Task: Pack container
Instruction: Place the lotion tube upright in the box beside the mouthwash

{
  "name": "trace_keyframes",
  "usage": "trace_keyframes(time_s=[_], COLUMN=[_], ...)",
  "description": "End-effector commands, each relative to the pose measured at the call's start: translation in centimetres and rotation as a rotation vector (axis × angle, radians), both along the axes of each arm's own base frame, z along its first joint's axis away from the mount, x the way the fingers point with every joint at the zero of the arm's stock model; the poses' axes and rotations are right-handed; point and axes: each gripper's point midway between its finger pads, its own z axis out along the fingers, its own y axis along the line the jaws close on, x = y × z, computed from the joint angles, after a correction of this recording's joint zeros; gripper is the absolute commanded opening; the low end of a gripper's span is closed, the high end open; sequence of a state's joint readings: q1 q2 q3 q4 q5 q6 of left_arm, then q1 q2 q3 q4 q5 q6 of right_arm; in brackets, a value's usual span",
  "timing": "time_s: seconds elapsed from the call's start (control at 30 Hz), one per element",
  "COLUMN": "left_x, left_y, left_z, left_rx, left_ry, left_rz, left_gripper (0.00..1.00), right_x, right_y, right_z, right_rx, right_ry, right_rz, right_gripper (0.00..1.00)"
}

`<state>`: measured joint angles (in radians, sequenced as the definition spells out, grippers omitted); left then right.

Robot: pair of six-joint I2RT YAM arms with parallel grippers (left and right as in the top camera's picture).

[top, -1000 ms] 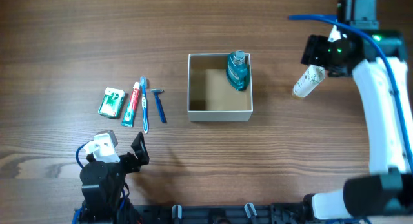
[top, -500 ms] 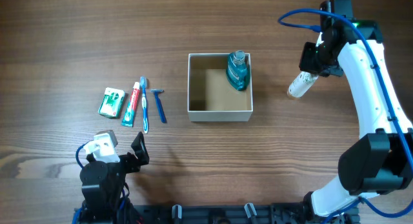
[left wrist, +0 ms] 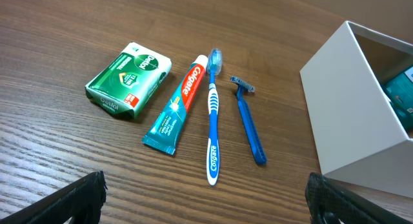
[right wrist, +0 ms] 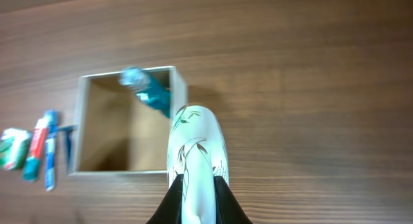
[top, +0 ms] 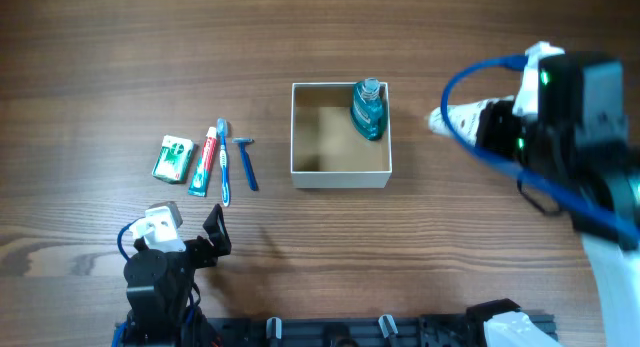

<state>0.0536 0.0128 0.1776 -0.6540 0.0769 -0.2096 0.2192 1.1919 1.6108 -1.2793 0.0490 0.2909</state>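
The long white plastic bottle with a leaf print (right wrist: 193,153) is risking to strike the right wall of the square white cardboard container (top: 340,179), or the teal bottle (top: 368,109) in its back right corner, because the free floor is lying further left. The right claw (right wrist: 197,206) is clenching one end of the bottle, the arm reaching over the table (top: 100,47) just right of the container. The left claw (top: 188,229) is resting released, well to the container's front left.

Left arm (top: 155,277) folded at the near left edge, left gripper (top: 188,227) low, fingers (left wrist: 80,198) spread wide, nothing between them. Right arm (top: 585,107) raised high on the right, blurred overhead; right gripper (right wrist: 193,193) clamped on a white bottle (right wrist: 193,143).
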Motion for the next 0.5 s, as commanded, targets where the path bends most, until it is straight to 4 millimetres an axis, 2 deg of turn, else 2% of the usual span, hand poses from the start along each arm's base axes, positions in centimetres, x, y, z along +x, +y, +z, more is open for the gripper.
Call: trace_keyframes(time_s=[0.0,0.1,0.23,0.47], left_x=[-0.1,-0.1,-0.1,-0.1], left_y=[-0.4,-0.4,-0.4,-0.4], left_z=[-0.7,-0.7,-0.7,-0.7], left_rx=[0.008,0.008,0.008,0.008], left_ry=[0.011,0.011,0.011,0.011], left_rz=[-0.031,-0.031,-0.031,-0.031], left_gripper=[1.00,1.00,1.00,1.00], right_x=[-0.3,0.1,1.6,4.5], right_y=[2.9,4.9,6.9,9.5], right_z=[1.0,0.1,-2.7,-9.1], right_rx=[0.035,0.028,-0.003,-0.018], right_ry=[-0.034,-0.005,0.087,0.281], right_rz=[0.082,0.142,0.181,0.220], right_gripper=[0.04,0.04,0.04,0.04])
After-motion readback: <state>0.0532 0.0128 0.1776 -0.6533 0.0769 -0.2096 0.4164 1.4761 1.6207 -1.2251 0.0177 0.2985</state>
